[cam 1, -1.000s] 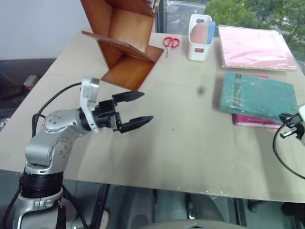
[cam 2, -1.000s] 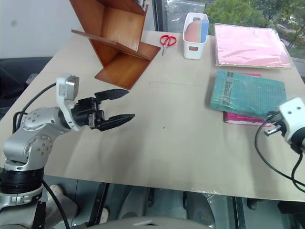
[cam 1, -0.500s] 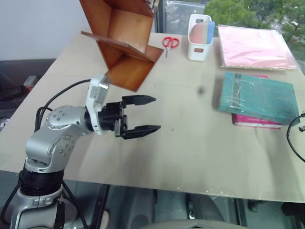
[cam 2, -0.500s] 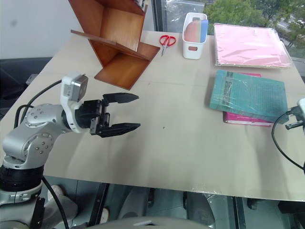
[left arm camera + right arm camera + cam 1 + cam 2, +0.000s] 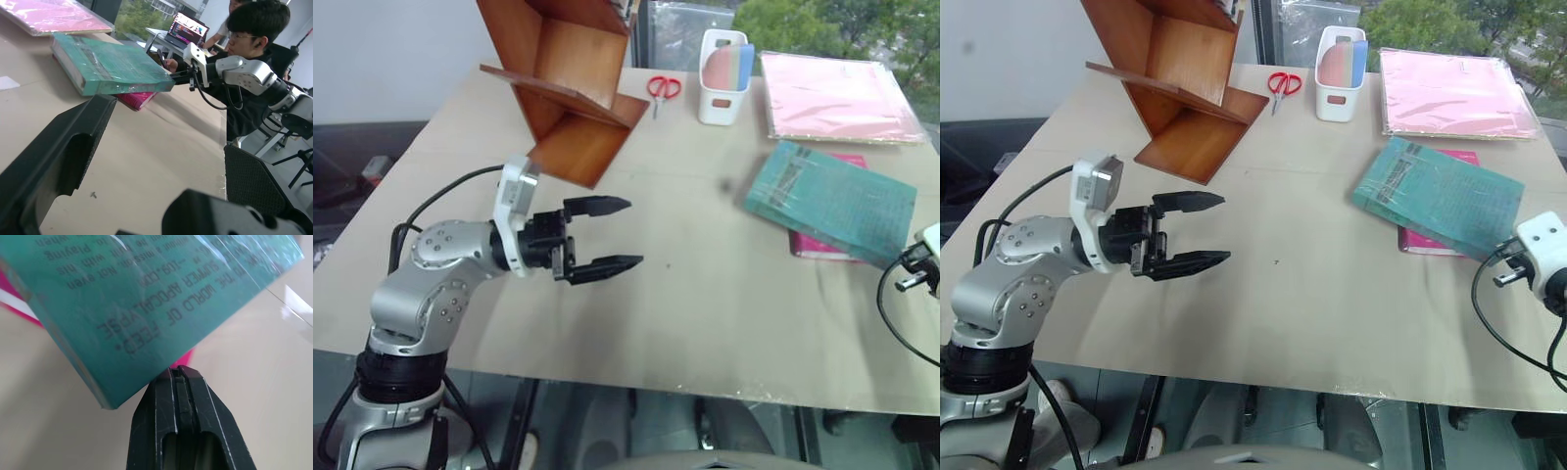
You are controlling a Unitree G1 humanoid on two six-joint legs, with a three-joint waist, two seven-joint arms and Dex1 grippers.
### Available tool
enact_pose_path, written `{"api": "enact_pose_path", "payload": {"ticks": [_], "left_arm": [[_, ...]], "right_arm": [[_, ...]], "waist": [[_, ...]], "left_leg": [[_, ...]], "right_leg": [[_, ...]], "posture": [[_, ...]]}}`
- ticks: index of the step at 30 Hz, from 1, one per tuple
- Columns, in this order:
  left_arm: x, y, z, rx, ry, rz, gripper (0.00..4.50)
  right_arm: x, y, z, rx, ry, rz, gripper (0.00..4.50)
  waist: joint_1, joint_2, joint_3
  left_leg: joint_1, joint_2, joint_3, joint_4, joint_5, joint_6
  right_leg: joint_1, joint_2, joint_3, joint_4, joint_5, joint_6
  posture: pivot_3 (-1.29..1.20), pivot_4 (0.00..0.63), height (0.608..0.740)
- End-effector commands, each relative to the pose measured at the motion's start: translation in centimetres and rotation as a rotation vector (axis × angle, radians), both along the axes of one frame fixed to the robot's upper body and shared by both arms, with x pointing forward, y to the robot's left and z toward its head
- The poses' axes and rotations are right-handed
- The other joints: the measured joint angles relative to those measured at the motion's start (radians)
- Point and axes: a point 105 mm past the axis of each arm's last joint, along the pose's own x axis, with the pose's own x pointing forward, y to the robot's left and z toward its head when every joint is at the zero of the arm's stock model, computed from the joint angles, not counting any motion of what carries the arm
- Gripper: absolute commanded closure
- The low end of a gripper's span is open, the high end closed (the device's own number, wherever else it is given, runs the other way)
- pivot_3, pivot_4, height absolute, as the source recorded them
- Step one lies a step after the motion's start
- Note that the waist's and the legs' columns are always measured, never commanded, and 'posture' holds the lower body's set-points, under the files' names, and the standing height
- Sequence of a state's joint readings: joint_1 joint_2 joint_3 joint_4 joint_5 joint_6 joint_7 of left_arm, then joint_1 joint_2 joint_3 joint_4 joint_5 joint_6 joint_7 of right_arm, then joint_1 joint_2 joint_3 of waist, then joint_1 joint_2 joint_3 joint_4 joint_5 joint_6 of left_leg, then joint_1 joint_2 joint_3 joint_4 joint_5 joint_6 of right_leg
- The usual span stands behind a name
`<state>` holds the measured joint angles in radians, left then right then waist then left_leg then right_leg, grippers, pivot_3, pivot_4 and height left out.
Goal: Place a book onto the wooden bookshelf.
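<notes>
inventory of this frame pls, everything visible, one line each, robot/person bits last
book: 1, teal-green, table's right side, one end tipped up off the pink book
pink book: 1, magenta, flat under the teal one
folder: 1, pale pink, far right of table
wooden bookshelf: 1, reddish-brown, far left of table
scissors: 1, red handles, between bookshelf and white holder
holder: 1, white, far centre, coloured pads inside
table: 1, beige
laptop: 1, screen lit, on a desk behind
people: 2, one with dark hair, glasses, seated beyond the table, another partly seen behind
left gripper: black, jaws open, hovering near the bookshelf
right gripper: black, jaws shut, tip at the book's underside
</notes>
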<state>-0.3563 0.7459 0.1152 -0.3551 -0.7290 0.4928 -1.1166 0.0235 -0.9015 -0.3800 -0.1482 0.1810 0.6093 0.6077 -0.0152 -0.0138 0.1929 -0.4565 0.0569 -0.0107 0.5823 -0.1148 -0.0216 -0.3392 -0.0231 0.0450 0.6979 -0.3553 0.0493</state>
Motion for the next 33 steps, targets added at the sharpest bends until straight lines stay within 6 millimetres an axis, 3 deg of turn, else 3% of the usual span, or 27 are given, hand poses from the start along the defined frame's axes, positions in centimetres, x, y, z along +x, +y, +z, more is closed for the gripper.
{"api": "enact_pose_path", "payload": {"ticks": [1,13,21,28,30,33], "left_arm": [[0.0,-0.2,0.5,-0.004,-0.032,-0.004,0.00],[0.0,-1.0,0.0,-0.014,-0.014,-0.015,0.00],[-0.1,-0.9,-0.1,-0.017,-0.008,-0.010,0.00],[0.0,-0.9,-0.4,-0.020,-0.003,0.000,0.00],[0.4,-0.7,-0.5,-0.032,0.019,0.027,0.00],[1.0,-0.9,-1.1,-0.066,0.077,0.071,0.00]], "right_arm": [[0.1,0.6,1.4,0.001,-0.049,0.013,4.47],[0.5,2.7,0.3,0.036,-0.026,0.060,4.47],[-0.3,-0.1,1.5,0.000,-0.059,-0.029,4.47],[0.3,-2.3,1.3,-0.020,-0.088,-0.112,4.47],[0.6,-1.8,1.5,0.017,-0.116,-0.093,4.47],[0.8,1.0,2.7,0.144,-0.214,0.047,4.47]], "waist": [[0.000,0.000,0.000],[0.000,0.000,0.000],[0.002,0.000,0.000],[0.001,0.000,0.000],[0.000,0.000,0.000],[0.000,0.000,0.000]], "left_leg": [[0.000,0.000,0.000,0.000,0.000,0.000],[0.000,0.000,0.000,0.000,0.000,0.000],[0.000,0.000,0.000,0.000,0.000,0.000],[0.000,0.000,0.000,0.000,0.000,0.000],[0.001,0.000,0.000,0.000,0.000,0.000],[0.001,0.000,0.000,0.000,0.000,0.000]], "right_leg": [[0.000,0.000,0.000,0.000,0.000,0.000],[0.000,0.000,0.000,0.000,0.000,0.000],[0.000,0.000,0.000,0.000,0.000,0.000],[0.000,0.000,0.000,0.000,0.000,0.000],[0.000,0.000,0.000,0.000,0.000,0.000],[0.001,0.000,0.000,0.000,0.000,0.000]], "posture": [[0.00,0.150,0.740],[0.00,0.150,0.740],[0.00,0.150,0.740],[0.00,0.150,0.740],[0.00,0.150,0.740],[0.00,0.150,0.740]]}}
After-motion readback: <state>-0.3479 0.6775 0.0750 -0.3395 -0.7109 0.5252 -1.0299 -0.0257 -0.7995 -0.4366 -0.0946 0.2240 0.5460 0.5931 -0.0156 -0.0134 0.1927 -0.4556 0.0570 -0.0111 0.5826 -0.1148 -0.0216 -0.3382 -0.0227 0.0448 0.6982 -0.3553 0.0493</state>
